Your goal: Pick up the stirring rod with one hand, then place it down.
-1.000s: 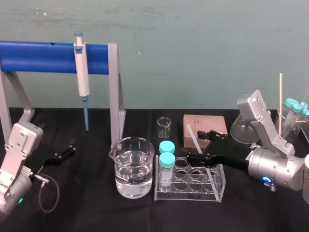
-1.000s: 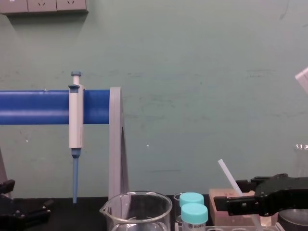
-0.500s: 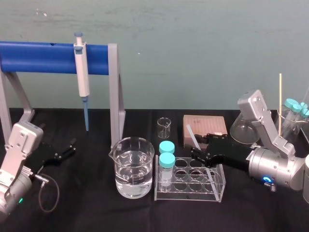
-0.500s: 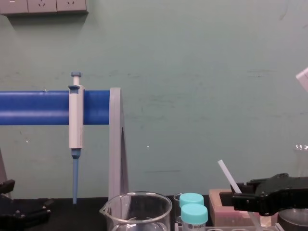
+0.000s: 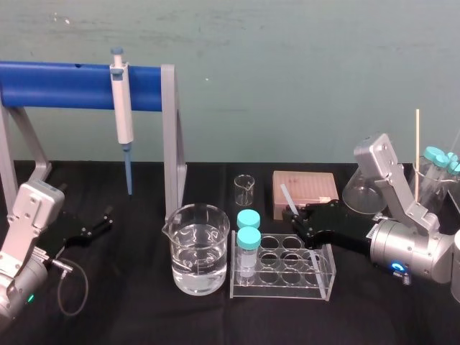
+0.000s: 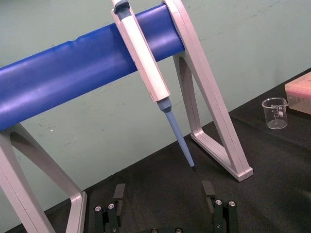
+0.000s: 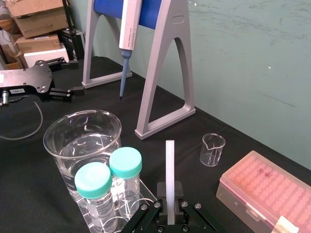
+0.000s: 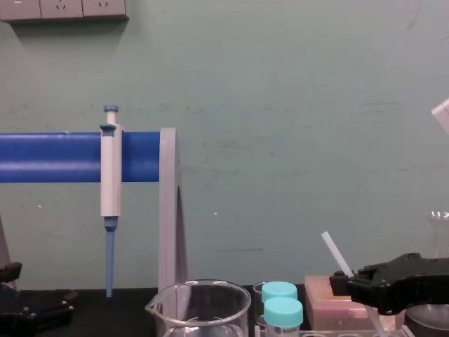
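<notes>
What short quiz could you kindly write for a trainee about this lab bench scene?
1. True or false: the right pincer is shut on the stirring rod, which it holds tilted.
2. How many teal-capped vials stand in the clear rack?
3. Which is open and parked near the blue-barred stand? A) the left pincer; B) the right pincer; C) both.

Key: 1 true; 2 two; 3 A.
</notes>
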